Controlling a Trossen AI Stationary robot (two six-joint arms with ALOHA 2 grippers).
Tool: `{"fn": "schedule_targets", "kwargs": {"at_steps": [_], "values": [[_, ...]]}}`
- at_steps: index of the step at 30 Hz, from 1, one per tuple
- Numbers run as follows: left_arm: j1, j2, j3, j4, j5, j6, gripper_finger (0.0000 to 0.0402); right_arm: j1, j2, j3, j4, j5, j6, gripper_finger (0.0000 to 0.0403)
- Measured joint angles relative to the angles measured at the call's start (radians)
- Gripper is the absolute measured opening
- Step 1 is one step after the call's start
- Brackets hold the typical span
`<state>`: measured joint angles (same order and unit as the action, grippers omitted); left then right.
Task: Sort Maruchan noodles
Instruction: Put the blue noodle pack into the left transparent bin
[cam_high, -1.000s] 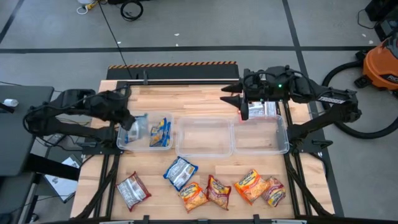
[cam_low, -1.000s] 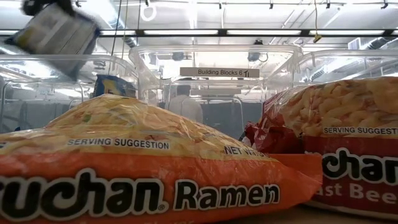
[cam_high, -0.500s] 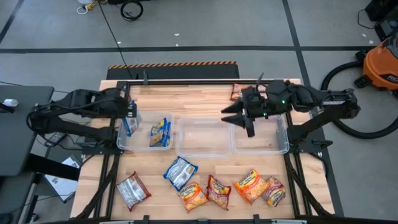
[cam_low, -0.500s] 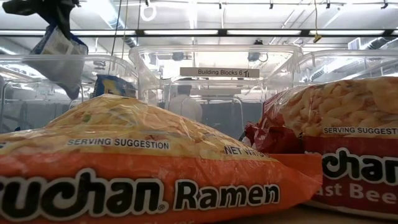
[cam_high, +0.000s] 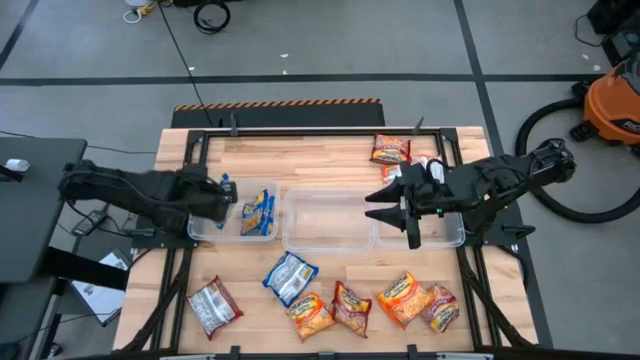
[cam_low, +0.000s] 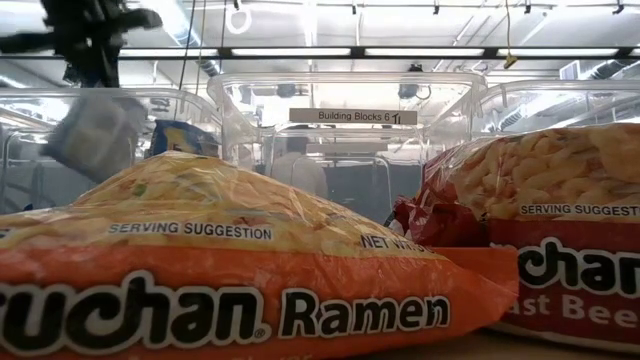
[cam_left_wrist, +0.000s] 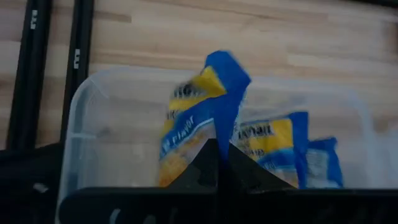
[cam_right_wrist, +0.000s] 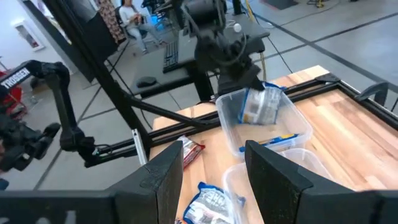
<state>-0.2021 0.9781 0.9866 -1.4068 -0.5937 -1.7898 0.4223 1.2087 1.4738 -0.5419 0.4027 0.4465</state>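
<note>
I'm looking down on a grey concrete floor (cam_high: 320, 50) crossed by dark lines, with an orange shop vacuum (cam_high: 612, 100) sitting by its black hose. Ceiling strip lights (cam_low: 420, 52) are glowing white over the room. A sign reading "Building Blocks 6" (cam_low: 352, 116) is hanging ahead. Seated people (cam_right_wrist: 134, 22) are working in the background.

orange packet (cam_low: 250, 270): "SERVING SUGGESTION", "Ramen" | red packet (cam_low: 560, 240): "SERVING" | sign (cam_low: 352, 116): "Building Blocks 6"
</note>
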Motion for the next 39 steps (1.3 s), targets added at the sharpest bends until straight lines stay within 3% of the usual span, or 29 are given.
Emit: {"fn": "schedule_targets", "kwargs": {"at_steps": [9,18,25,31,39], "values": [[-0.096,0.065,-0.16,0.165,-0.037,-0.159,0.0003,-0.001,0.0,0.0,0.003,0.005,-0.002,0.0178],[-0.11,0.159,-0.177,0.264,-0.077,-0.181,0.0007,-0.051,0.0,0.0,0.018,0.006,-0.003,0.0178],[-0.11,0.247,-0.176,0.28,0.017,-0.181,0.0015,-0.07,0.028,0.0,0.013,-0.003,-0.004,0.0178],[-0.11,0.25,-0.176,0.241,0.123,-0.167,0.0023,-0.071,0.05,-0.001,0.004,-0.01,-0.001,0.0178],[-0.11,0.178,-0.175,0.222,0.171,-0.135,0.0083,-0.082,0.058,0.0,0.01,-0.011,-0.003,0.0178]]}}
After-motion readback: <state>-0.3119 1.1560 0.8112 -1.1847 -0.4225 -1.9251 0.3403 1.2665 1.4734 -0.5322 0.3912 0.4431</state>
